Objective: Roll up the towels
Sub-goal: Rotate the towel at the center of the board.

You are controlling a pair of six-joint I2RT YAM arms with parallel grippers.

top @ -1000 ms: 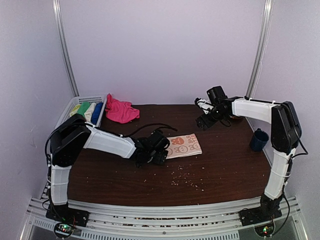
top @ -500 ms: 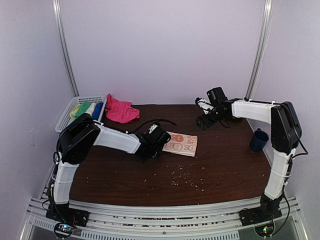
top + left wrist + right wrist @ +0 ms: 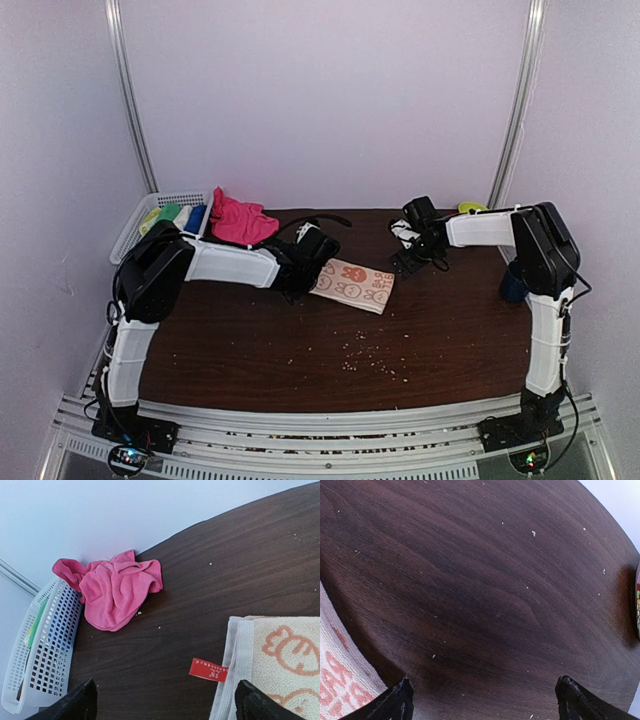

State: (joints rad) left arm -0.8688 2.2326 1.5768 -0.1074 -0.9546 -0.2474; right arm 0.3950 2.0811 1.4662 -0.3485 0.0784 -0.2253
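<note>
A cream towel (image 3: 352, 283) with a peach-orange animal pattern lies flat near the table's middle; its white border and red label (image 3: 207, 670) show in the left wrist view. My left gripper (image 3: 303, 268) hangs open just off its left edge (image 3: 167, 690), nothing between the fingers. A crumpled hot pink towel (image 3: 240, 220) (image 3: 115, 592) lies at the back left beside the basket. My right gripper (image 3: 408, 258) is open over bare wood (image 3: 483, 687), right of the cream towel, whose corner (image 3: 335, 675) shows at lower left.
A white mesh basket (image 3: 135, 230) (image 3: 45, 650) at the back left holds green, cream and blue rolled towels. A dark blue cup (image 3: 517, 280) stands near the right edge. Pale crumbs (image 3: 370, 360) are scattered over the brown table's front half.
My left gripper has moved away from the front toward the back, and the cream towel has turned and shifted slightly left. The right arm has folded in, bringing its gripper closer to the towel.
</note>
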